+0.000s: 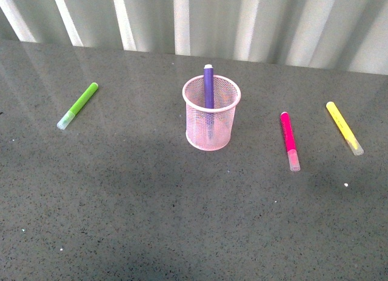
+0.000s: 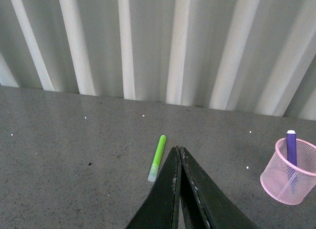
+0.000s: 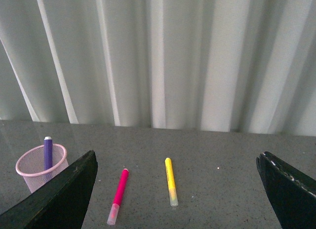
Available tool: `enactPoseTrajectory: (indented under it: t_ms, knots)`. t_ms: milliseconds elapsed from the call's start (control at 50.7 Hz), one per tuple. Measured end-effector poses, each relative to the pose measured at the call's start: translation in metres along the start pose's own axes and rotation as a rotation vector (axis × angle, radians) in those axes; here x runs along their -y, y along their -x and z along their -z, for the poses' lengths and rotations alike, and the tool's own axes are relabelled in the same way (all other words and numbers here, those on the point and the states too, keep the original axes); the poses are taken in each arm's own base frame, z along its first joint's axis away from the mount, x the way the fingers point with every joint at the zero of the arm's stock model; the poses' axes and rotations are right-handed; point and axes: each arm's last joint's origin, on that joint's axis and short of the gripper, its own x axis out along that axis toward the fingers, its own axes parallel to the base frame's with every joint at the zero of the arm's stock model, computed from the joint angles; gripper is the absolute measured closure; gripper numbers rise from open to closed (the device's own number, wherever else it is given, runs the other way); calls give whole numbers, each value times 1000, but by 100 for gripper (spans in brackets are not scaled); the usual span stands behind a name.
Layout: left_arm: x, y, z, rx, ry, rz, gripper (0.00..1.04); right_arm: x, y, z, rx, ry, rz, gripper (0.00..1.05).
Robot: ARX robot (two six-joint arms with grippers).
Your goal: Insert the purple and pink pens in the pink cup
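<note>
Pink wire mesh w/ a solid rim + base: the pink cup (image 1: 211, 120) stands upright at the centre of the front view, a bit above mid-frame, on a dark grey speckled bench (image 1: 151, 220). One cup only. Markers: 4 total, 1 of each colour. The purple pen (image 1: 208, 86) is inside the cup, near upright against the far rim, its white end sticking out above. Its lower barrel shows thru the mesh. The pink pen (image 1: 288, 138) has a magenta barrel and a clear cap pointing toward the frame's bottom. It lies flat on the bench right of the cup, apart from it. A yellow marker (image 1: 343, 126) lies further right, near the frame edge. A lime-green marker (image 1: 79, 104) lies at upper left, well apart from the cup. Wrist views: left jaws pressed together, nothing between them; right jaws spread wide, empty.
</note>
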Motion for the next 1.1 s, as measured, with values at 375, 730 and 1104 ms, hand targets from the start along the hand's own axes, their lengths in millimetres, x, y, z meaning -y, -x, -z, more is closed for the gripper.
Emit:
enactPoseTrajectory:
  t_ms: [375,730,1104]
  knots:
    - [0,16,2,27,-1,0,101,0,0,0,0,0,0,7]
    - [0,28,1,32,-1,0,101,0,0,0,0,0,0,7]
    - [0,36,1,32,-1,0,101,0,0,0,0,0,0,7]
